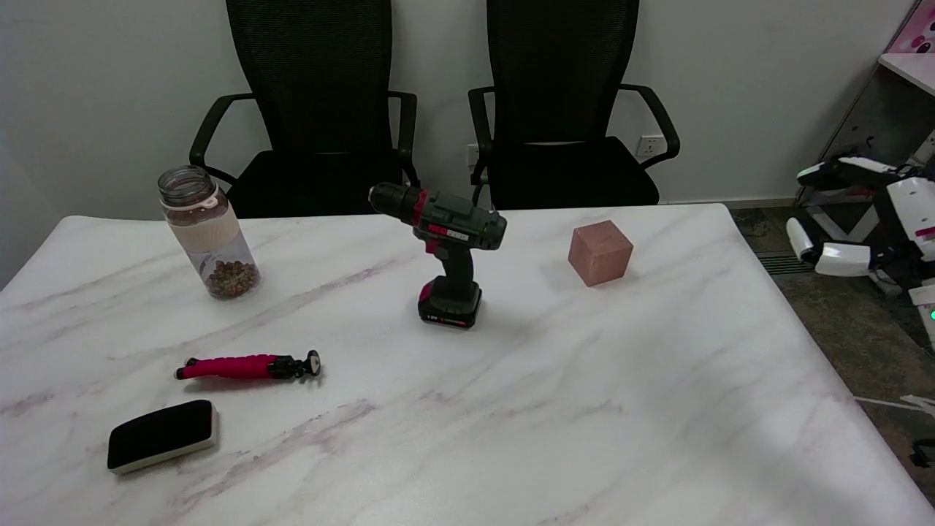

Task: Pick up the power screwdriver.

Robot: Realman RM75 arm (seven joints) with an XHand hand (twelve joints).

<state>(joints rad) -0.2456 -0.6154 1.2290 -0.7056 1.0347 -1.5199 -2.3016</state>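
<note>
Standing at the near side of the counter (pixel 584 409) and reading across from the left: a black eraser pad (pixel 161 435) lies nearest me, with a pink-legged mini tripod (pixel 245 366) flat on its side just beyond it. Further back stands a clear jar (pixel 208 232), no lid on it, with brown beans in the bottom.

Near the middle stands the power screwdriver (pixel 451 252), upright on its battery base, grip rising straight up and the body running along the top. Its long axis lies across the counter, chuck pointing left and slightly away from me, the rear of the body facing right. To its right, well apart, sits a pinkish-brown cube (pixel 600 252). Two black chairs stand behind the far edge.

Off the counter's right edge, there are white-and-black robot parts (pixel 869 226). Whether that is the working right arm I can't say, and I can't make out a right hand there, so I cannot tell whether it is released or clenched; nothing shows it holding anything. From that side, I'd judge the tool lies to the left and across open surface, its grip reachable past the cube.
</note>
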